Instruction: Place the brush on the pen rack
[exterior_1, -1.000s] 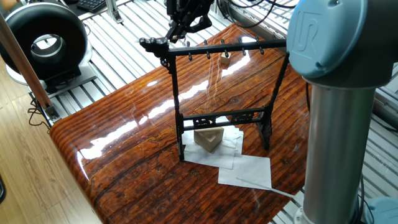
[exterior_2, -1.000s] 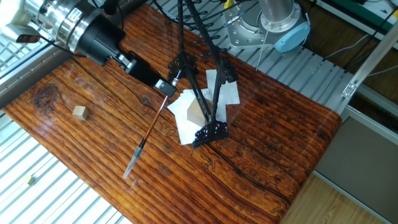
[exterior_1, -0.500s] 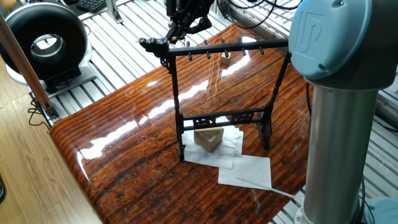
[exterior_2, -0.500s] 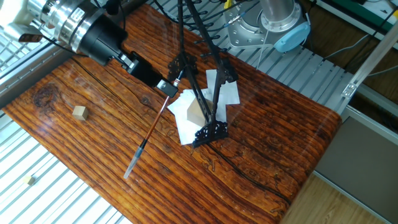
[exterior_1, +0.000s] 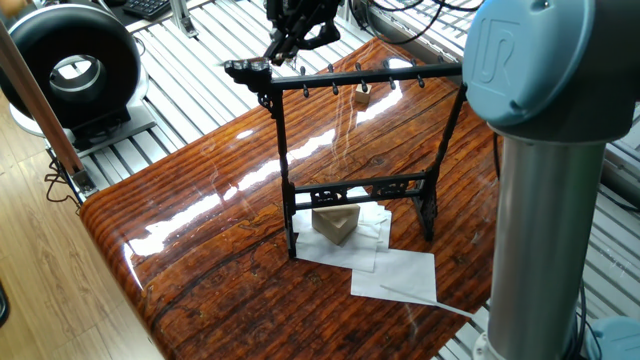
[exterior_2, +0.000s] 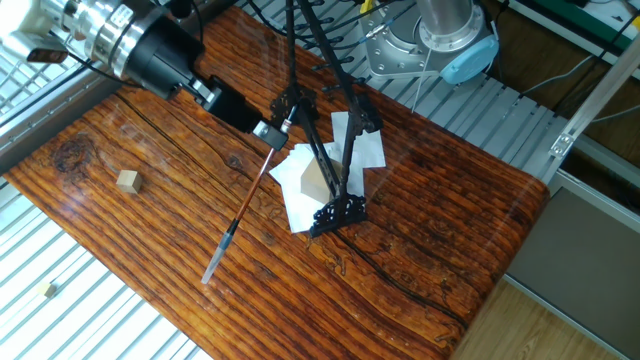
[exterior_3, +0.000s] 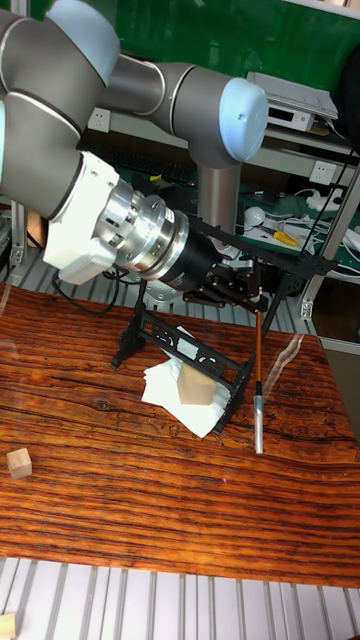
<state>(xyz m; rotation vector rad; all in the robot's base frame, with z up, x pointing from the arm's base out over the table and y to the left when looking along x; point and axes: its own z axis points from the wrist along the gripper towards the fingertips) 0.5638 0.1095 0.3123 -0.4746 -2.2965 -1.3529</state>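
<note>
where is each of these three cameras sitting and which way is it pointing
One fixed view: beside the arm's base column, looking across the table at the rack.
The other fixed view: high, looking down; wrist and claw show.
Tall fixed view: low at the table's edge, facing the arm.
All three share the rack; the last two share the brush.

Table glossy varnished wood with strong grain; pen rack matt black; sheets beneath it plain white paper, matt.

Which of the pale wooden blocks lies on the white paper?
The larger block beneath the pen rack; the small cube sits on bare tabletop, and the tiny one on the metal slats.
</note>
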